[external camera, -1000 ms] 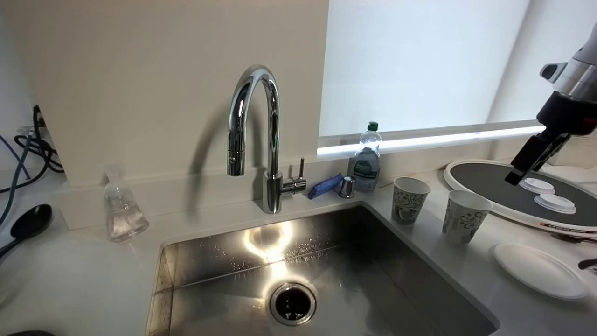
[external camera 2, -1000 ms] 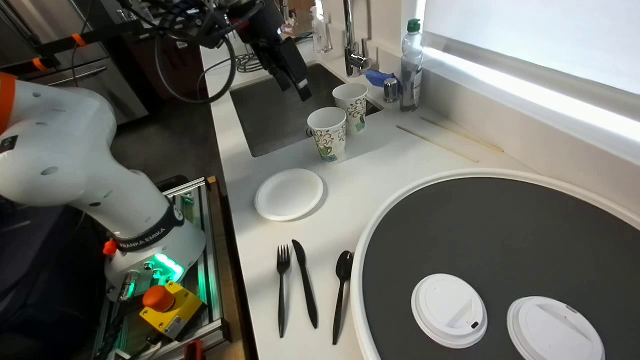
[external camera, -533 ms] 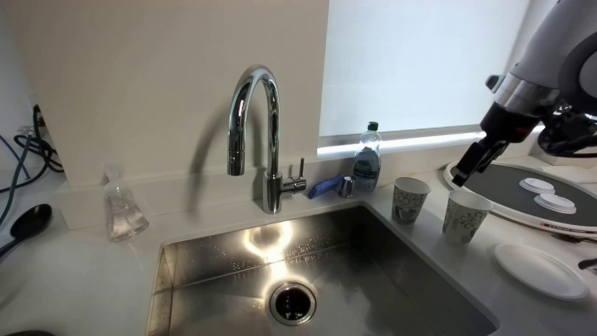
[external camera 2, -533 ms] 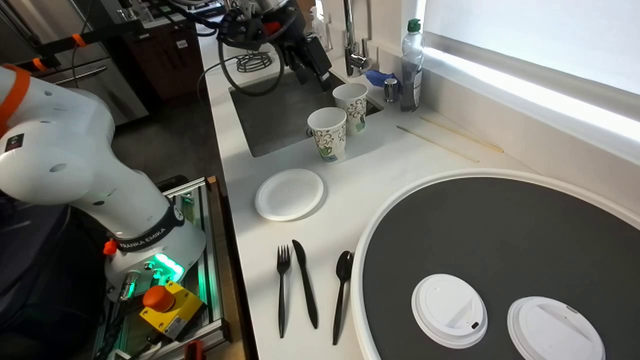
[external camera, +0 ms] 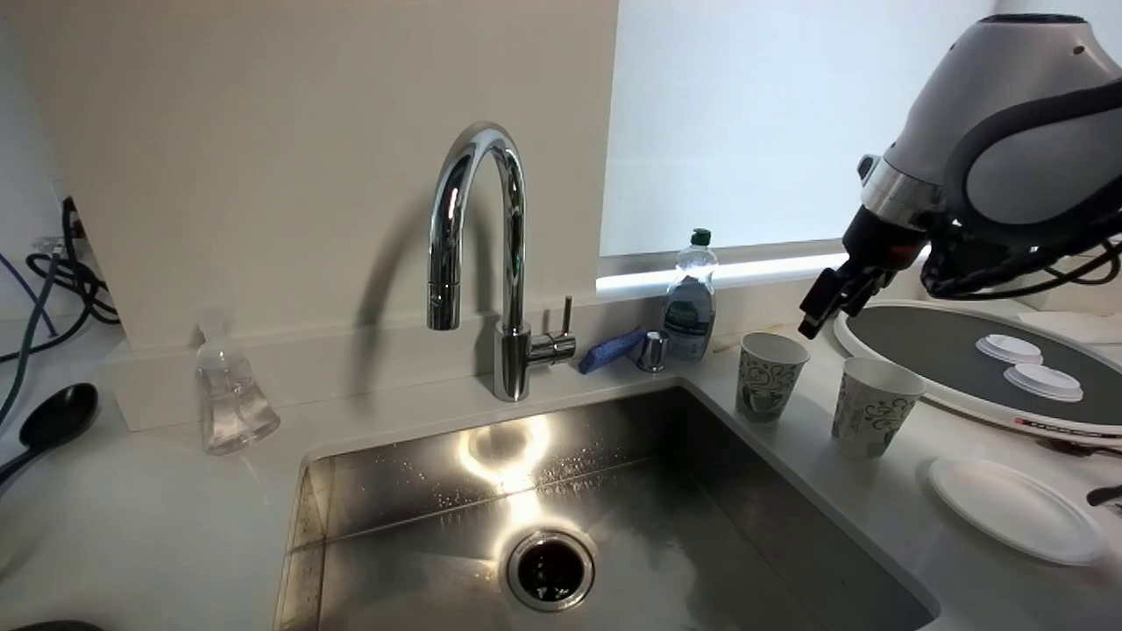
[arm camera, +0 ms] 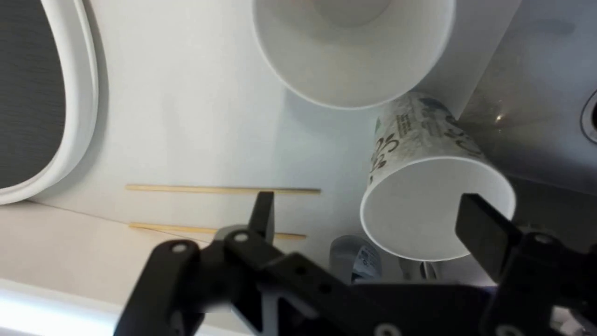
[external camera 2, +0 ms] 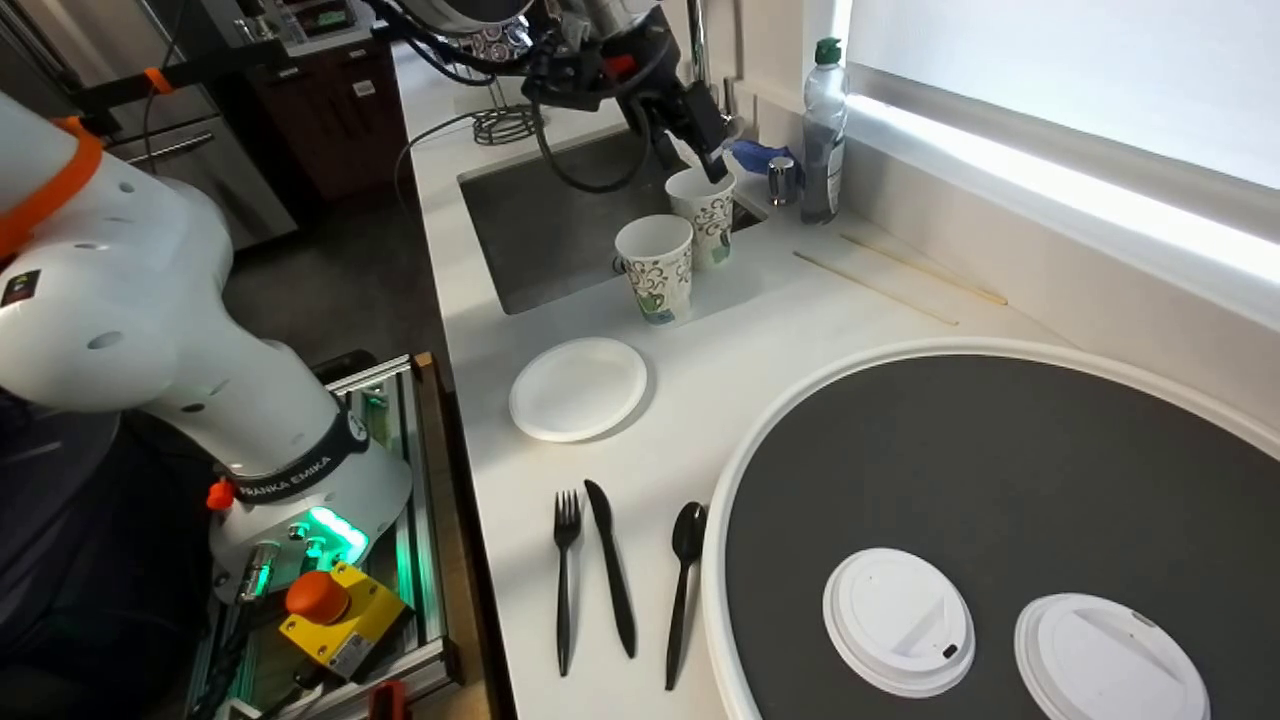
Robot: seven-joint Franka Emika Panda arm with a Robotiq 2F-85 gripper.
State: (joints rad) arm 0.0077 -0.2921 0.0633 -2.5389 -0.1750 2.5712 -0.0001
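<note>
- Counter [external camera 2: 760,310]: white, runs under all the tableware.
- Robot arm [external camera 2: 130,310]: white, stands beside counter, reaches over it.
- Sink [external camera: 421,596]: steel, set into counter.
- Round board [external camera 2: 1000,450]: dark grey, white rim, on counter.
- Faucet [external camera: 512,263]: chrome, curved neck, behind sink.
- Gripper [arm camera: 367,207]: jaws wide apart, grips nothing; tilted, just above rear cup [arm camera: 419,196]. In wrist view one finger [arm camera: 485,233] overlaps cup's mouth, the other stands out past the rim. Contact with rim: can't tell.
- Soap bottle [external camera 2: 822,150]: clear, green cap, upright near faucet.
- Plate [external camera 2: 578,390]: white, on counter near front cup [external camera 2: 655,275].
- Rear cup: paper, swirl print, upright on counter just beside sink's edge, nearest thing to gripper.
- Front cup: same print, upright, near rear cup but apart, on the plate side.
- Two lids [external camera 2: 890,610]: white, flat on board.
- Knife [external camera 2: 614,575], fork [external camera 2: 564,585], spoon [external camera 2: 688,535]: black, on counter; fork and knife side by side, spoon just beside board's rim.
- Two sticks [arm camera: 210,189]: thin, wooden, on counter between board and soap bottle.
</note>
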